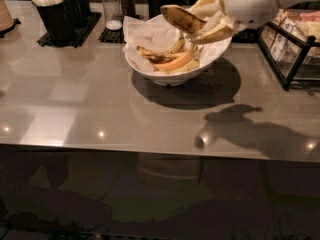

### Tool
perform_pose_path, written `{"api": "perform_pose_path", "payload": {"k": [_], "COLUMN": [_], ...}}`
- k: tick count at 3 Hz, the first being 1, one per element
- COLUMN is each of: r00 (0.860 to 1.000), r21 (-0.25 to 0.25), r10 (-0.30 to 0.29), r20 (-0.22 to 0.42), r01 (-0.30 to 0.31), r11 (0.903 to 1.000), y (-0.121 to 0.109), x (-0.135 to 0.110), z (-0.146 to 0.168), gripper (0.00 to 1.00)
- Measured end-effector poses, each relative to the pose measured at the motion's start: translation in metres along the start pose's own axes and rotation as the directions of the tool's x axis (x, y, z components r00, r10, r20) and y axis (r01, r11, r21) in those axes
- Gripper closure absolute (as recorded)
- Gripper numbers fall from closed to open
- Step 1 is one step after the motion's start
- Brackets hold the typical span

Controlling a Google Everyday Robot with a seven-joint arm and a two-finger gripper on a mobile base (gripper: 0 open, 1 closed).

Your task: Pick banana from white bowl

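The white bowl (167,73) with crinkled paper lining sits on the grey table at the centre back. Several banana peels (167,59) lie inside it. My gripper (202,21) is above the bowl's right rim, shut on a blotched yellow banana (181,18) peel that it holds lifted over the bowl, pointing left. The arm reaches in from the top right.
Black cup holders with stirrers and packets (57,11) stand at the back left. Salt and pepper shakers (117,4) stand behind the bowl. A black wire rack with packets (295,44) stands at the right. The table's front edge runs across the middle.
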State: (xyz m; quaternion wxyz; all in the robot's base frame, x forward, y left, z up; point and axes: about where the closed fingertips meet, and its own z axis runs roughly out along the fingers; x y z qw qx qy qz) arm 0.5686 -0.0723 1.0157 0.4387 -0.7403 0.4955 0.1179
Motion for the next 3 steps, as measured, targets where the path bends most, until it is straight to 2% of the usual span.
{"api": "perform_pose_path", "payload": {"k": [1, 2, 3], "r00": [0.999, 0.981, 0.942], "r21": [0.156, 0.205, 0.186], "r10": [0.044, 0.189, 0.324], "r20": [0.008, 0.040, 0.088], "r01": [-0.045, -0.193, -0.335], "r11": [0.9867, 0.9596, 0.9238], "y": [0.025, 0.071, 0.108], "x": [-0.039, -0.008, 0.041], "z": [-0.035, -0.037, -0.024], "gripper": [1.00, 1.00, 1.00]}}
